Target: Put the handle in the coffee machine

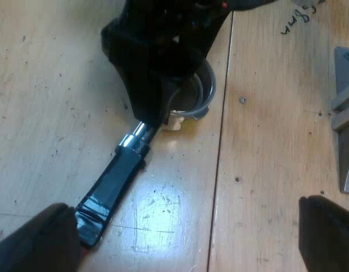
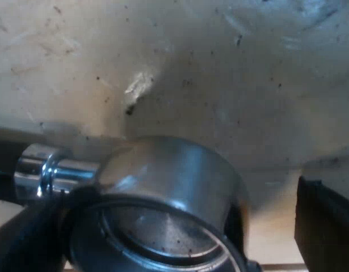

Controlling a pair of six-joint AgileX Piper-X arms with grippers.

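Observation:
The metal holder lies on a wooden table, its dark handle (image 1: pixel 114 181) running from a shiny neck (image 1: pixel 134 139) toward one finger (image 1: pixel 35 241) of my left gripper (image 1: pixel 183 238). That gripper hangs open above the table, the handle's end just by that finger. My right gripper (image 1: pixel 165 85) is down over the holder's metal basket (image 1: pixel 204 93) and covers most of it. From its own camera, the basket (image 2: pixel 168 187) and neck (image 2: pixel 43 167) sit between its fingers. One finger (image 2: pixel 26 238) is at the neck side, the other finger (image 2: pixel 324 226) stands apart from the basket. The right gripper (image 2: pixel 168 241) is open.
The table (image 1: pixel 265 170) is of pale wooden boards with a seam running past the basket. A grey metal bracket (image 1: pixel 345 113) is fixed near the board's edge, with small screws (image 1: pixel 242 100) and some handwriting (image 1: pixel 299 20) on the wood.

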